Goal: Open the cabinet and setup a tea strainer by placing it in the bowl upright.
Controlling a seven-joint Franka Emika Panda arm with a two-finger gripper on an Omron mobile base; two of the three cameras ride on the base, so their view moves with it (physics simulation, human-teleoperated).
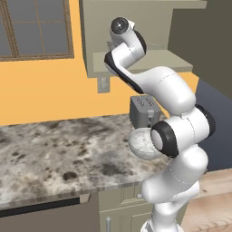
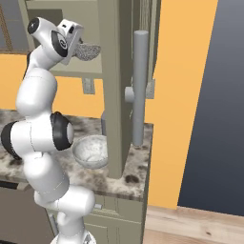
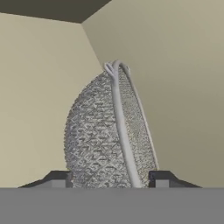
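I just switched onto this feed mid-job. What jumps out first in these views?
The white arm reaches up into the open cabinet, its gripper at the mesh strainer, which sits between the jaws in the hand view; whether they are clamped on it is unclear. Below, the bowl waits on the speckled counter, beside the open door's long grey handle.

The tea strainer is grey wire mesh with a smooth metal rim. The bowl looks smooth, pale and speckled inside; the counter is mottled stone, the cabinet matt olive-beige.
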